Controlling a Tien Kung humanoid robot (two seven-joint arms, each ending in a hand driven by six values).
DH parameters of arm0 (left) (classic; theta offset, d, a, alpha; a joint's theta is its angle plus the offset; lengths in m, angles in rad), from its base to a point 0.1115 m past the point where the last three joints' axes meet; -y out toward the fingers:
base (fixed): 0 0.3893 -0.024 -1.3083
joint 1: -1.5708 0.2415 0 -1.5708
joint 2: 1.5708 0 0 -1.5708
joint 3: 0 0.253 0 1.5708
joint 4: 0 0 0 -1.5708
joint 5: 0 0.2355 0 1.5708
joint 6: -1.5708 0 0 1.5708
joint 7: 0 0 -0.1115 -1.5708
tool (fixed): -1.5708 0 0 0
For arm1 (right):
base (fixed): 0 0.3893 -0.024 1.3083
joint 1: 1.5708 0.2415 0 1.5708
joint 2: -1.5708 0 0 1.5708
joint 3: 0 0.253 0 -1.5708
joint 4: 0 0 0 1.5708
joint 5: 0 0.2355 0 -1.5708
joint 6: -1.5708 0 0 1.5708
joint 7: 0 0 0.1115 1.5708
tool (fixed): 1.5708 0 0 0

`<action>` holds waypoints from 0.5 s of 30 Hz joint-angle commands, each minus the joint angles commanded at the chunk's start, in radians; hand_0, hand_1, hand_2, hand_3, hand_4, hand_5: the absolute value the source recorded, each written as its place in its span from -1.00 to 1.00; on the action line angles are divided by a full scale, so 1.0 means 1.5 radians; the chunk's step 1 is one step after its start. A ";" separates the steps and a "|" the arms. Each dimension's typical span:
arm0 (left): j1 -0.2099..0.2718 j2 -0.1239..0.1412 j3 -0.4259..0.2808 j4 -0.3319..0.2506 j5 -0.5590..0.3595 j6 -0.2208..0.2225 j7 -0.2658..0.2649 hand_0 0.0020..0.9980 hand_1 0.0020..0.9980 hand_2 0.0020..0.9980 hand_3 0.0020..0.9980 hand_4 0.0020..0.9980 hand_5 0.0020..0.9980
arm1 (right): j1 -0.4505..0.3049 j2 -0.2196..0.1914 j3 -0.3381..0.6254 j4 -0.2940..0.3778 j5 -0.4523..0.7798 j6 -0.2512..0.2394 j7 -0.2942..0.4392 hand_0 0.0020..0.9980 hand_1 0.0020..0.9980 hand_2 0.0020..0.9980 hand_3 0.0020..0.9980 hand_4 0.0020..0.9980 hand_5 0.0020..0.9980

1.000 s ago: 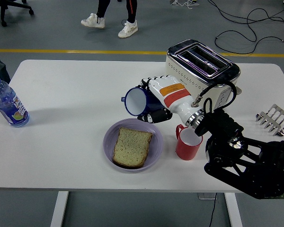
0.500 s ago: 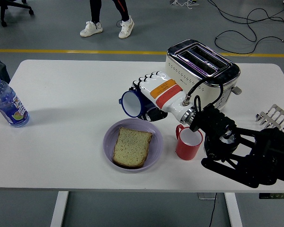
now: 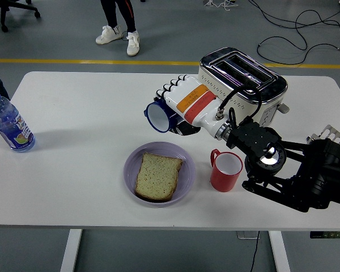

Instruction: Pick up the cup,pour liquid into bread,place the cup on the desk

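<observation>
Blue cup — right hand

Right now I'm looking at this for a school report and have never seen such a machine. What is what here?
You are seeing one picture from a camera high on a humanoid robot, looking down over its white table. The black arm from the right is the robot's own; it ends in a white right hand with five fingers, closed around a blue cup tipped on its side, mouth facing left, above the table. Below it sits a purple plate with a slice of bread. A red cup stands beside the plate, a toaster behind, a water bottle at the far left, a small metal rack at the right. The left arm is out of view. A person's legs show beyond the table.
</observation>
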State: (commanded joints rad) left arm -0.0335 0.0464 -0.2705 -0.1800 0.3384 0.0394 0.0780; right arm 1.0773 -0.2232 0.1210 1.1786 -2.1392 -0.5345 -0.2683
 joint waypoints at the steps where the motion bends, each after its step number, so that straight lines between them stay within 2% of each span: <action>1: -0.001 0.000 -0.002 0.000 0.002 0.000 0.000 0.36 0.44 0.50 0.36 -0.14 0.88 | 0.003 -0.001 -0.003 -0.001 -0.004 -0.001 -0.002 -0.27 -0.35 -0.04 0.02 0.05 -1.00; 15: -0.002 0.000 -0.012 0.000 0.011 0.000 0.003 0.36 0.44 0.50 0.35 -0.14 0.87 | 0.018 0.005 -0.030 -0.025 -0.087 -0.014 -0.044 -0.17 -0.32 0.00 0.07 0.15 -1.00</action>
State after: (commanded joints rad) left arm -0.0360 0.0466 -0.2888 -0.1800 0.3542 0.0388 0.0825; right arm 1.1046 -0.2154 0.0763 1.1409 -2.2689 -0.5559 -0.3345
